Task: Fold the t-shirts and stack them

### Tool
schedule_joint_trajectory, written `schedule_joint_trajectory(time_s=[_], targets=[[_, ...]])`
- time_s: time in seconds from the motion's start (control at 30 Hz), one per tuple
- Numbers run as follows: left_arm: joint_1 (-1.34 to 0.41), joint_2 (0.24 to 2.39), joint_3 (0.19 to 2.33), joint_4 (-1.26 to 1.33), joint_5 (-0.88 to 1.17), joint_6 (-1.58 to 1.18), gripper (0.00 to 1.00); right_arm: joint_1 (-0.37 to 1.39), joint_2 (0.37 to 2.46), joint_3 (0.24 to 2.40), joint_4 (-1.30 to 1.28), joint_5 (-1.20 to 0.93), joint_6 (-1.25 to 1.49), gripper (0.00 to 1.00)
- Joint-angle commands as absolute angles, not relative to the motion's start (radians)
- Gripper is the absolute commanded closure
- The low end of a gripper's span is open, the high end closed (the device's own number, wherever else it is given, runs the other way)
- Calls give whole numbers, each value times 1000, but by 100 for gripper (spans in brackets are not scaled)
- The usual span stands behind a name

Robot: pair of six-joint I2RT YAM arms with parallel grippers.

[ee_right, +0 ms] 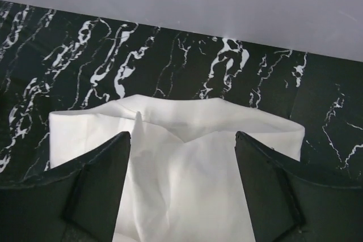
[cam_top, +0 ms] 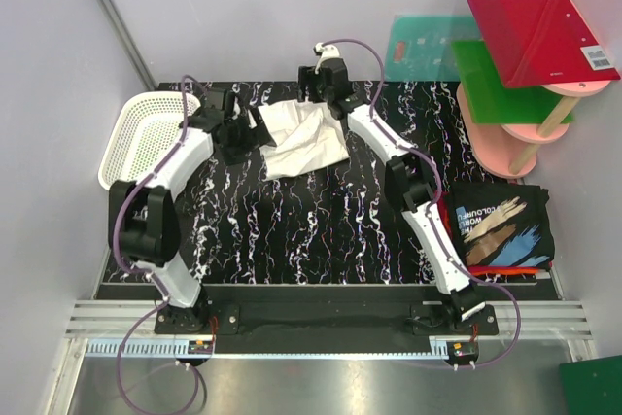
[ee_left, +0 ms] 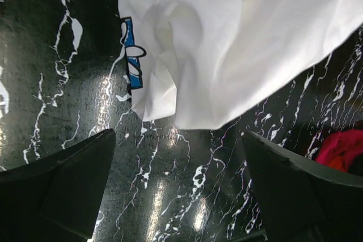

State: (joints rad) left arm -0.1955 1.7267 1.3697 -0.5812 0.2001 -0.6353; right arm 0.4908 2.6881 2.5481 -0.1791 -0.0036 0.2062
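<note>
The white t-shirt [cam_top: 303, 139] lies crumpled at the back middle of the table, a bit of its blue print showing in the left wrist view [ee_left: 131, 55]. My left gripper [cam_top: 238, 138] is open and empty just left of it, the cloth [ee_left: 227, 43] ahead of its fingers. My right gripper [cam_top: 326, 96] is open above the shirt's far edge, white cloth [ee_right: 181, 157] between its fingers, not pinched. The black t-shirt with the brushstroke print [cam_top: 501, 225] lies folded at the right edge, on top of a red-orange one [cam_top: 505, 270].
A white mesh basket [cam_top: 146, 133] stands at the left edge. A pink shelf stand [cam_top: 525, 94] with red and green boards stands at the back right. The table is black marble pattern [cam_top: 311, 230]. A grey wall [ee_right: 181, 4] lies close behind.
</note>
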Motion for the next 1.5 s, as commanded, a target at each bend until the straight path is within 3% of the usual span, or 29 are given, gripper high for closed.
schedule_joint_trajectory(time_s=[0.0,0.13,0.17,0.23,0.27,0.3,0.47,0.83,1.07,1.47], targets=[[-195,1597,1357,-494,97,-588,1,485,2663,2548,-150,101,189,15],[-212,1580,1399,-488,259,-555,1,482,2536,2383,-126,127,155,14],[-224,1582,1404,-488,285,-548,7,483,2475,2303,-120,133,155,14],[-254,1608,1413,-508,331,-555,34,483,2409,2217,-91,144,153,15],[-268,1618,1413,-512,347,-563,94,483,2338,2119,-72,158,153,16],[-281,1640,1407,-517,357,-568,100,483,2300,2067,-25,167,153,17],[-400,1678,1372,-522,312,-578,100,483,2084,1758,158,199,153,19],[-491,1721,1302,-523,126,-607,100,483,2005,1704,106,132,167,18],[-482,1968,1466,-575,-36,-615,100,483,1954,1628,109,123,178,18],[-353,2072,1747,-574,-6,-626,100,483,1936,1572,120,103,179,18]])
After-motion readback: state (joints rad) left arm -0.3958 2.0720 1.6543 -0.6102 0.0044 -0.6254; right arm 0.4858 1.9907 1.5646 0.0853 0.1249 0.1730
